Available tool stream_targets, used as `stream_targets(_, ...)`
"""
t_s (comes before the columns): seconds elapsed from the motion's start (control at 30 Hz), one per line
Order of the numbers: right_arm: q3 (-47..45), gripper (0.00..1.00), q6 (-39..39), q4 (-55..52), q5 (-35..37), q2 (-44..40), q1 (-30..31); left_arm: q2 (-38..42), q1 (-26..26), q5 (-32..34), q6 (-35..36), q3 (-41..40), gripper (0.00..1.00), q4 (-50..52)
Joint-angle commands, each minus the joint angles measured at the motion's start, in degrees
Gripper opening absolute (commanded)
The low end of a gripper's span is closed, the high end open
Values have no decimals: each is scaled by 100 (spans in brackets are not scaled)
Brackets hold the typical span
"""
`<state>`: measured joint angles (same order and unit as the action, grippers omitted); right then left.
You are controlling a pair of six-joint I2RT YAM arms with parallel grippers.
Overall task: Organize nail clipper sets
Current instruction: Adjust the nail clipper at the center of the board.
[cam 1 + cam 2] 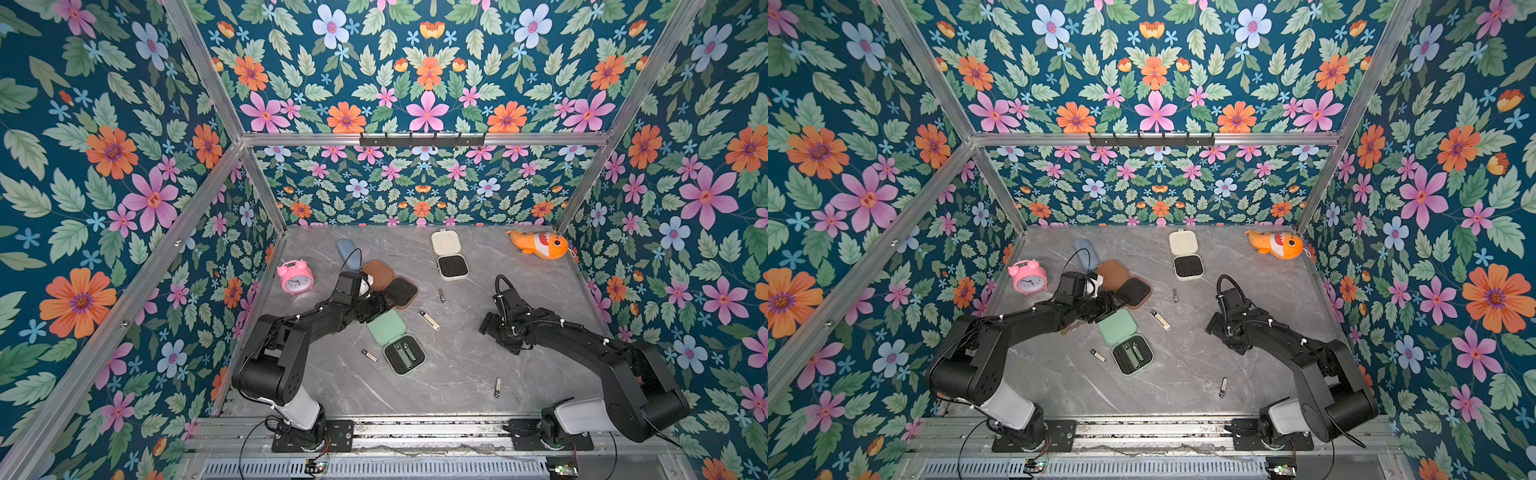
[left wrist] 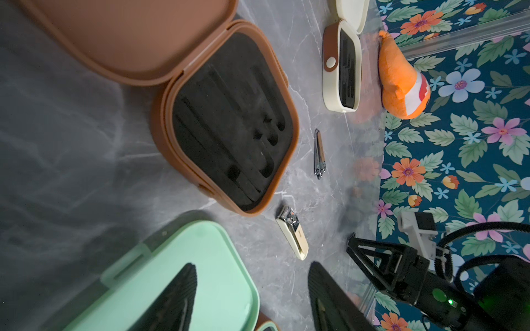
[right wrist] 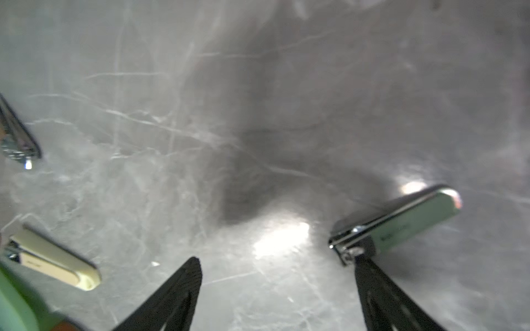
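Observation:
Three hinged cases lie open on the grey marble table [image 1: 457, 365]: brown [image 1: 378, 274], cream [image 1: 446, 243] and mint green [image 1: 386, 328]. Two tools sit in the mint case's black insert [image 1: 405, 355]; the brown insert [image 2: 229, 123] is bare. Loose clippers lie around: a silver one [image 1: 441, 295], a beige one [image 1: 429, 320], a small one [image 1: 369, 355] and one near the front [image 1: 497, 387]. My left gripper [image 2: 252, 265] hangs open over the mint lid's edge. My right gripper [image 3: 277, 258] is open over bare table, with a green clipper [image 3: 401, 223] lying at one fingertip [image 3: 361, 266].
A pink alarm clock [image 1: 295, 277] and a blue pouch [image 1: 348, 253] stand at the back left. An orange fish plush [image 1: 540, 244] lies in the back right corner. Floral walls close in three sides. The right arm [image 2: 401, 266] shows in the left wrist view.

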<state>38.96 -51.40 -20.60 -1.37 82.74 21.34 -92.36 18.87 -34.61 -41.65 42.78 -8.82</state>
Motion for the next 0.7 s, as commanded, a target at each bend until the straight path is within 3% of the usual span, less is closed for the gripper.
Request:
stream_targets(0.0,117,85,-391,-32,-450,347,92,0,9,-44,45,15,65,-52)
stream_targets(0.17,684,85,-149,-276,-166,769,33,3,12,-42,42,-14,65,-50)
stream_targets(0.47,1308,85,664,-478,-308,1488,-687,5,17,-29,40,-42,65,-40)
stream_targets(0.67,1234,86,841,-656,-345,1475,-858,23,14,4,30,-16,65,-32)
